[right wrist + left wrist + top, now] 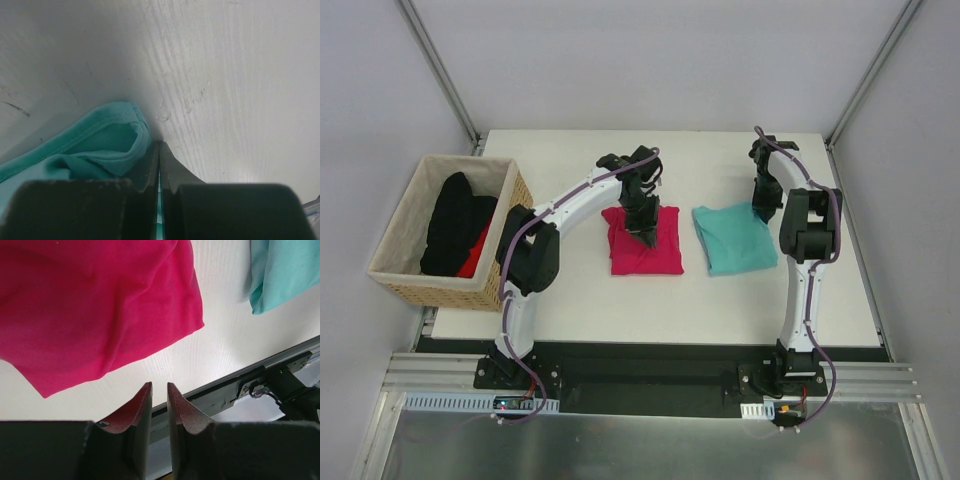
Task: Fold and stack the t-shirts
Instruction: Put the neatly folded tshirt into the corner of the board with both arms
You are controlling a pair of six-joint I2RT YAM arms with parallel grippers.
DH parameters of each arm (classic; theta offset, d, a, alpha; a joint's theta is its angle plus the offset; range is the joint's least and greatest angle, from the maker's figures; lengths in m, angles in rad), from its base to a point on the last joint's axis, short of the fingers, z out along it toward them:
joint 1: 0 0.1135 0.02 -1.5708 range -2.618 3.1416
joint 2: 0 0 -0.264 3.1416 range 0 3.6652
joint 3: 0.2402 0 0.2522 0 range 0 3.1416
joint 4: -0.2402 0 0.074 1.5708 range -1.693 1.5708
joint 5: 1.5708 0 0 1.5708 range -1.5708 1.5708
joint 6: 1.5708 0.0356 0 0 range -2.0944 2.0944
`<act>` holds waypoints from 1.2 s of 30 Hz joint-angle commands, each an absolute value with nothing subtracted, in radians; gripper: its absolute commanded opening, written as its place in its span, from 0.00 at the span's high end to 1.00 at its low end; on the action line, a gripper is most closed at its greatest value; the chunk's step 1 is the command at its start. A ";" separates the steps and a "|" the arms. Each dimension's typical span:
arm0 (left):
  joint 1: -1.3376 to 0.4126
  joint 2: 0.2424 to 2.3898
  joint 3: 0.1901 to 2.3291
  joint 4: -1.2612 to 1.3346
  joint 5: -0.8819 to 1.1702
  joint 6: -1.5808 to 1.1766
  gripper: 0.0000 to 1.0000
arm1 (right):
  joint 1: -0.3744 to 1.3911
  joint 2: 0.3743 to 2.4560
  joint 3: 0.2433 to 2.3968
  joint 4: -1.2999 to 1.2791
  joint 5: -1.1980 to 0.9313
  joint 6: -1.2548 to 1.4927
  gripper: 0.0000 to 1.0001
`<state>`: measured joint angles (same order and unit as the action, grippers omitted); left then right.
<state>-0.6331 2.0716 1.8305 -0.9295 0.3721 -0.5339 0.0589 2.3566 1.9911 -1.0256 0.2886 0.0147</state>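
The crimson-pink t-shirt (645,245) lies folded in a rough square on the white table, left of centre; it fills the upper left of the left wrist view (95,310). The teal t-shirt (735,240) lies folded to its right, apart from it, and also shows in the left wrist view (285,270). My left gripper (642,230) hangs above the pink shirt, its jaws a narrow gap apart and empty (159,386). My right gripper (761,212) is down at the teal shirt's far right corner, shut on a pinch of teal cloth (159,145); the shirt's hem (100,145) bunches beside it.
A woven wicker basket (440,290) stands at the table's left edge with black clothes (455,225) and a red item (475,260) inside. The table's near edge with its black rail (240,385) runs below the shirts. Grey walls close in the back and sides.
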 commanded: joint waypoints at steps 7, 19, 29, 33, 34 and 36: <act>-0.623 1.994 1.815 -0.950 0.337 -0.552 0.83 | 0.118 2.316 1.973 -1.037 0.252 0.044 0.99; -0.623 1.980 1.799 -0.951 0.328 -0.541 0.83 | 0.089 2.249 1.950 -1.112 0.466 0.103 0.86; -0.617 1.980 1.815 -0.953 0.331 -0.509 0.83 | 0.089 2.094 1.681 -1.042 0.469 0.161 0.99; -0.612 1.977 1.810 -0.953 0.336 -0.503 0.83 | 0.095 2.042 1.594 -1.017 0.454 0.184 0.99; -0.612 1.974 1.807 -0.951 0.337 -0.500 0.83 | 0.097 2.034 1.579 -1.014 0.450 0.189 0.99; -0.609 1.974 1.804 -0.951 0.339 -0.497 0.83 | 0.103 2.025 1.543 -1.009 0.439 0.195 0.99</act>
